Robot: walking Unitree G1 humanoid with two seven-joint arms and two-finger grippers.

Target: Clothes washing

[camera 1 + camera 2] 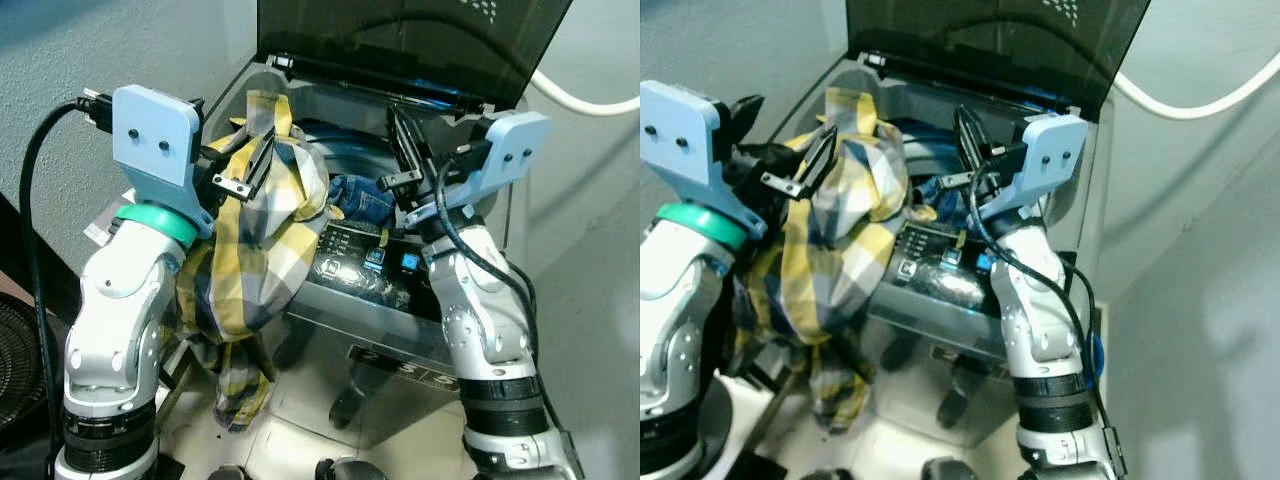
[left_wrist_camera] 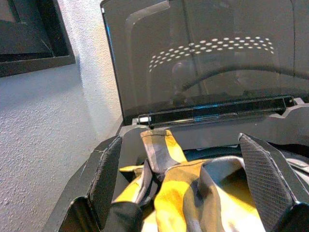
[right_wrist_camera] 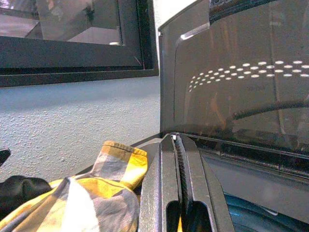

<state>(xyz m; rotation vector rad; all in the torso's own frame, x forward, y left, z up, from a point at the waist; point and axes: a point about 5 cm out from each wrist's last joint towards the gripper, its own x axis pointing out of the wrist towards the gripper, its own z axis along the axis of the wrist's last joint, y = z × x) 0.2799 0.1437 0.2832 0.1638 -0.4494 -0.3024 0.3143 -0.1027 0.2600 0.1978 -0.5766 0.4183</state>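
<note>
- Washer point(image 1: 400, 330): a top-loading machine of grey plastic and metal. Its smoked, see-through lid point(image 1: 420, 40) stands raised at the back edge. A glossy dark control panel point(image 1: 365, 262) with small blue buttons runs along the front edge.
- Shirt point(image 1: 255, 250): soft, crumpled cloth in a yellow, grey and white check. Its upper part is bunched over the left rim of the washer opening; the rest hangs down outside the washer's left front corner toward the floor.
- Jeans point(image 1: 360, 198): blue denim, folded and wrinkled, lying inside the drum just behind the control panel.
- Left gripper point(image 1: 245, 170): black ribbed fingers point(image 2: 108, 174) stand spread, with the bunched shirt between them at the left rim. The cloth touches the inner face of the left finger; contact with the other finger cannot be told.
- Right gripper point(image 1: 405, 150): long black fingers pressed together, pointing toward the lid hinge above the right part of the opening. They are apart from the shirt and the jeans.
- Open room: the drum opening between the two grippers is free above the jeans. A textured grey wall point(image 1: 60, 60) stands close on the left of the washer.
- Hose point(image 1: 585, 100): a smooth white tube curving along the wall at the washer's right rear.
</note>
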